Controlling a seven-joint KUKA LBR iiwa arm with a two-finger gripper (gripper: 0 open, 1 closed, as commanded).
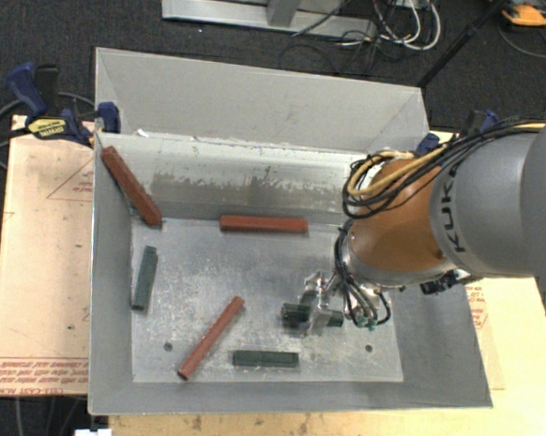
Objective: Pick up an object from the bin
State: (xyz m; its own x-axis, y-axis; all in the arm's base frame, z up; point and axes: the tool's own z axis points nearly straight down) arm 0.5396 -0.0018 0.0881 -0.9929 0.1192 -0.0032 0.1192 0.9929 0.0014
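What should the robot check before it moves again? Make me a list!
1. Gripper down inside the grey bin, over the right part of its floor: ok.
2. Something to pick right by the gripper: ok, a small dark block sits at its left side.
3. Block truly gripped: cannot tell from this view.
4. Dark green bar out of the way: ok, it lies apart, nearer the front edge.
5. Slanted red-brown bar out of the way: ok, it lies farther left, not touching the block.
6. Way up free: ok, nothing lies on top of the block.
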